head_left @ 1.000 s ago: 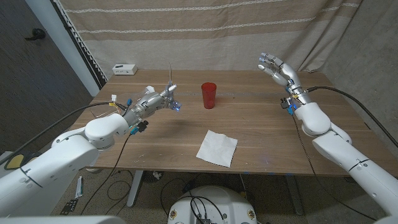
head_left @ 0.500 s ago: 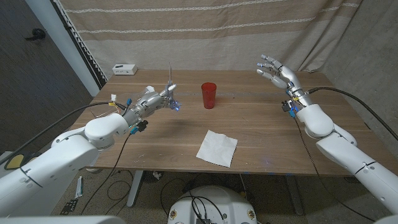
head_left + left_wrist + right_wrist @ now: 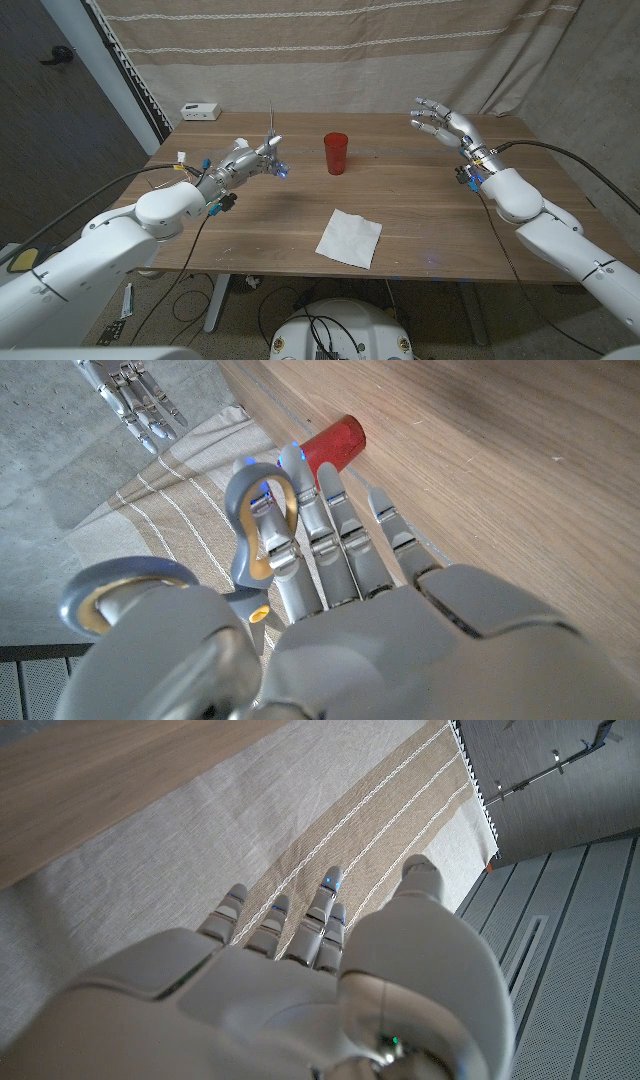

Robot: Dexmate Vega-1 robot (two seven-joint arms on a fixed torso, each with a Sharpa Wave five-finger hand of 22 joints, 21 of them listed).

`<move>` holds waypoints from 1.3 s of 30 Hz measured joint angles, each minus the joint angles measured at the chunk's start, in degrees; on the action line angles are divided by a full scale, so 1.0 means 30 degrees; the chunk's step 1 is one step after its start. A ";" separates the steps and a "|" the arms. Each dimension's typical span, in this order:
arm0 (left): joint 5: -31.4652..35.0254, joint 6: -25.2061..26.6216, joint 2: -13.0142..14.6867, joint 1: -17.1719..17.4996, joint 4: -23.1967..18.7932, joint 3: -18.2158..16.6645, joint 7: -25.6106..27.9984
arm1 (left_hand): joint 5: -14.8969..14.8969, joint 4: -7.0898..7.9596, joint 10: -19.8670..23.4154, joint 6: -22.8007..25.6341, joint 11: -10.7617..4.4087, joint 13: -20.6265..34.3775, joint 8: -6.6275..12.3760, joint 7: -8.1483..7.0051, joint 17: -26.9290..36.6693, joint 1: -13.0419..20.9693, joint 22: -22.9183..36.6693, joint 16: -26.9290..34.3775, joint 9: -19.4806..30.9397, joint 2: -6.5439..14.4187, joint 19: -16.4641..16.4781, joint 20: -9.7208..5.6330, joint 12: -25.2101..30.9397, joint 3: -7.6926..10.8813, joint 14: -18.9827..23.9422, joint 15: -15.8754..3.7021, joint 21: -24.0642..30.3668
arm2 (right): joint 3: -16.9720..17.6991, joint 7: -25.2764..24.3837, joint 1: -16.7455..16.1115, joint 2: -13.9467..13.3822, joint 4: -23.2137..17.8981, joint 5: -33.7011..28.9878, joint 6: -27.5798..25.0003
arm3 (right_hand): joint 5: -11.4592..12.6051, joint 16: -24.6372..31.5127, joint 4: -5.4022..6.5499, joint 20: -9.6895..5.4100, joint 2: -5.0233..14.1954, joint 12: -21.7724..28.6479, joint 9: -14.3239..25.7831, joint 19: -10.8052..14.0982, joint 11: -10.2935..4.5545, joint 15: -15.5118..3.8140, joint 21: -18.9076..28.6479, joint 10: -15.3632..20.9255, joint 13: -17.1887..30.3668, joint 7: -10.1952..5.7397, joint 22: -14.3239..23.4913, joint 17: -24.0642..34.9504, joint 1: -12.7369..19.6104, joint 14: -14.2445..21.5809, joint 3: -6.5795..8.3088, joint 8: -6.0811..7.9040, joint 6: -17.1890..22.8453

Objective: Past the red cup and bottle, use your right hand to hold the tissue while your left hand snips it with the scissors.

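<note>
A white tissue point(image 3: 350, 237) lies on the wooden table point(image 3: 420, 200), near the front edge. Behind it stands a red cup point(image 3: 336, 153), which also shows in the left wrist view point(image 3: 333, 440). At the table's left my left hand point(image 3: 248, 160) holds scissors point(image 3: 275, 140) with the blades pointing up. Their grey, yellow-lined handles point(image 3: 262, 525) sit on the fingers of that hand point(image 3: 340, 580). My right hand point(image 3: 440, 118) is raised over the far right of the table, fingers spread and holding nothing. From its wrist camera this hand point(image 3: 290, 980) faces the curtain.
A small white box point(image 3: 201, 111) sits at the table's far left corner. A beige striped curtain point(image 3: 350, 50) hangs behind the table. A dark panel point(image 3: 60, 90) stands at the left.
My right hand has tipped forward and dropped a little, its fingers now reaching more toward the table's middle. The left hand and scissors have stayed put.
</note>
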 measured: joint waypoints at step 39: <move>0.0245 -0.0135 -0.0061 -0.0097 0.0237 0.0127 -0.0069 | -0.0001 0.0000 -0.0073 -0.0106 -0.0071 -0.0231 -0.0077 -0.0106 0.0088 0.0253 -0.0005 -0.0149 0.0083 -0.0005 0.0000 0.0000 0.0147 0.0000 -0.0141 0.0003 -0.0146 | -0.1239 0.4934 0.0899 -0.2011 0.0652 0.2846 -0.0111 | 0.0072 0.0212 -0.0348 0.0018 0.0384 0.0136 -0.0053 0.0104 -0.0059 -0.0001 0.0247 0.0476 0.0032 0.0525 -0.0004 -0.0006 0.1142 0.0408 0.0820 -0.0001 -0.0103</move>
